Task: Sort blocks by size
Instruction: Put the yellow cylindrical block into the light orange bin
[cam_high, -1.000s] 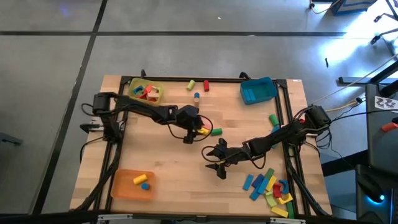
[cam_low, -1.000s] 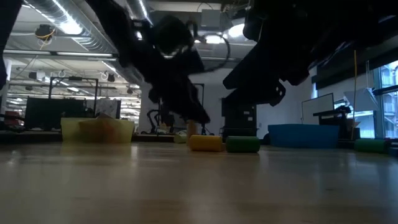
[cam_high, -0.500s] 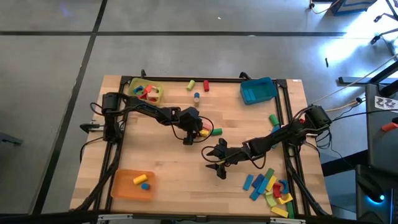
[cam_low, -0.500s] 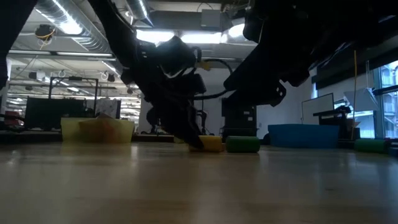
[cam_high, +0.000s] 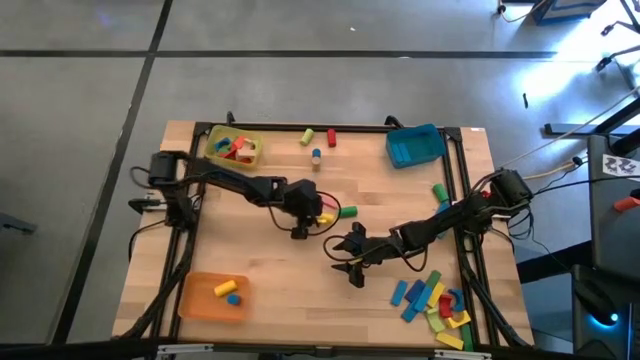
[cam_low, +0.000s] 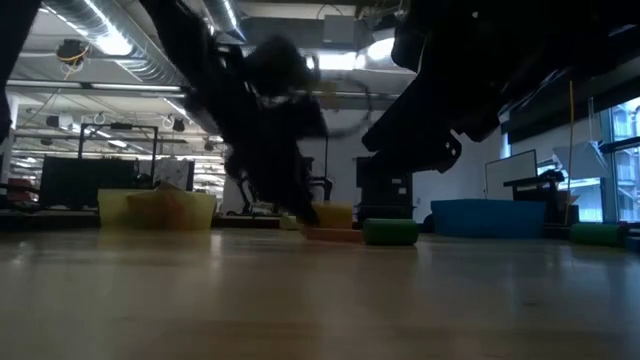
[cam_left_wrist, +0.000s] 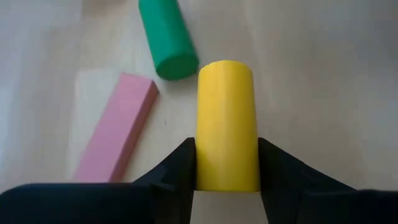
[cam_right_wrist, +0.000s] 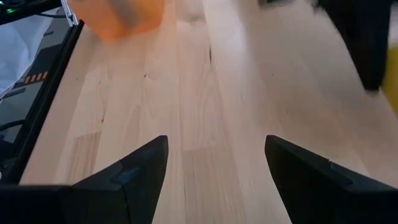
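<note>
My left gripper (cam_high: 303, 217) is shut on a yellow cylinder (cam_left_wrist: 226, 118) at mid-table, which also shows in the low view (cam_low: 333, 215). Beside it on the wood lie a green cylinder (cam_left_wrist: 166, 37) on its side and a pink bar (cam_left_wrist: 117, 134) lying flat. My right gripper (cam_high: 352, 260) hangs open and empty over bare wood, to the right of the left gripper and nearer the near edge; its wrist view (cam_right_wrist: 214, 155) shows the gap between its fingers. Several more blocks (cam_high: 435, 300) lie at the near right corner. My left gripper pinches the yellow cylinder's curved sides (cam_left_wrist: 226, 177) between its two fingers (cam_left_wrist: 181, 163), at the end nearest the wrist. The fingers lie along the cylinder, which sticks out forward past their tips. In the low view it hangs a little above the table, clear of it.
A yellow tray (cam_high: 217, 137) with blocks stands at the far left, a blue tray (cam_high: 415, 146) at the far right, an orange tray (cam_high: 200, 300) with two blocks at the near left. Loose blocks (cam_high: 316, 140) lie near the far edge and others (cam_high: 440, 192) by the right rail.
My left gripper has come down onto the yellow cylinder, taken hold of it and raised it a little off the table, shifting slightly toward the table's near left. The green cylinder and pink bar have stayed where they were.
</note>
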